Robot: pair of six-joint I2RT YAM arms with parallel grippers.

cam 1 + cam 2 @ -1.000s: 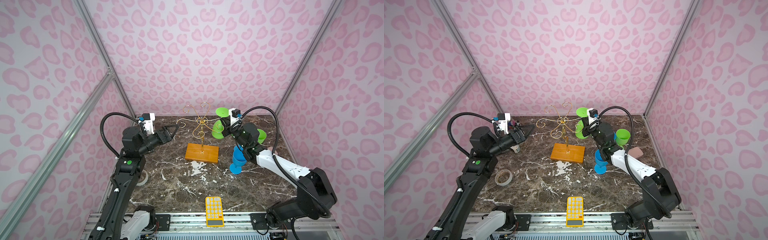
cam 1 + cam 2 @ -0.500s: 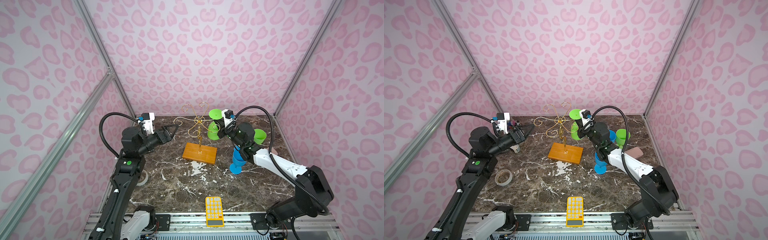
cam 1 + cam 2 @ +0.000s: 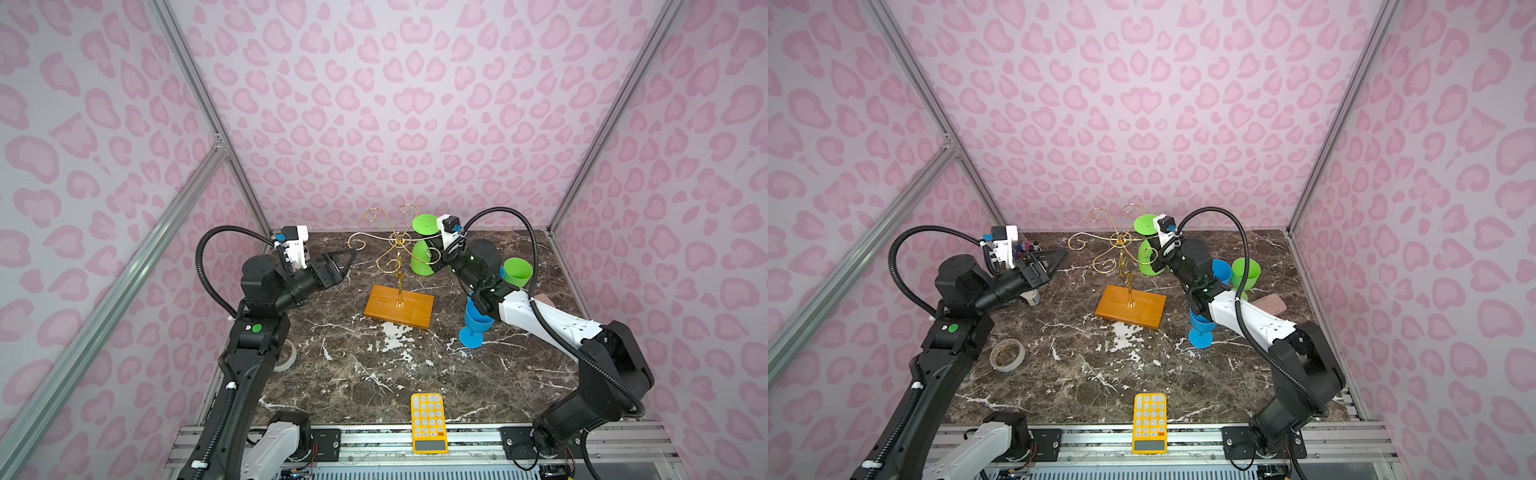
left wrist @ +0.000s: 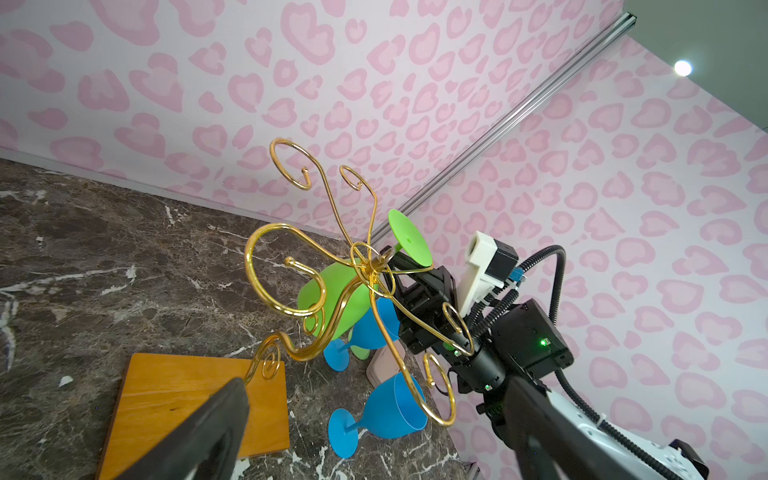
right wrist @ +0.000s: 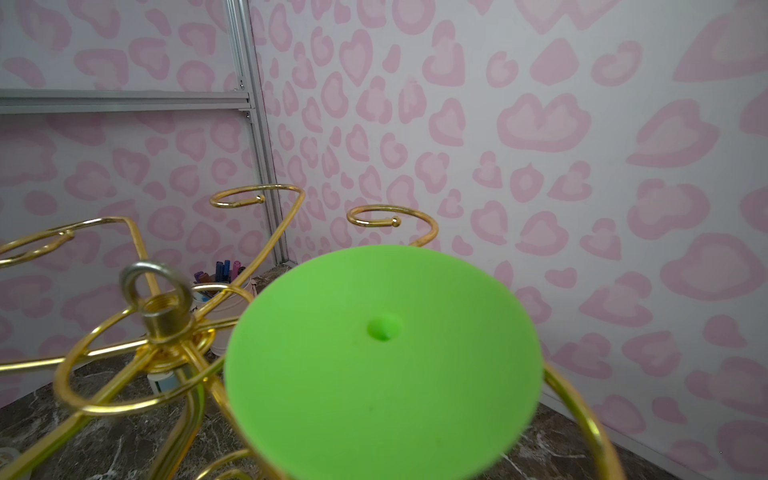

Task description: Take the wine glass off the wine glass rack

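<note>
The wine glass rack (image 3: 398,266) is gold wire with curled arms on an orange-brown wooden base (image 3: 384,305) at mid-table. A green wine glass (image 3: 420,258) hangs upside down on the rack's right side. Its foot (image 5: 382,365) is above the wire arms and its bowl (image 4: 332,303) below them, close to the hub. My right gripper (image 3: 432,241) is shut on its stem; in the right wrist view the foot hides the jaws. My left gripper (image 3: 347,262) hovers open left of the rack, holding nothing; its dark fingers (image 4: 212,419) show in the left wrist view.
A blue glass (image 3: 473,328) stands under my right arm. A green glass (image 3: 517,272) and another blue glass (image 3: 1222,270) stand behind it, beside a pink flat thing (image 3: 1271,303). A yellow calculator (image 3: 428,422) lies at the front edge. A tape roll (image 3: 1007,354) lies left.
My right gripper has carried the green glass leftward, closer to the rack's hub. The rack's top has shifted slightly left with it. My left arm has not moved.
</note>
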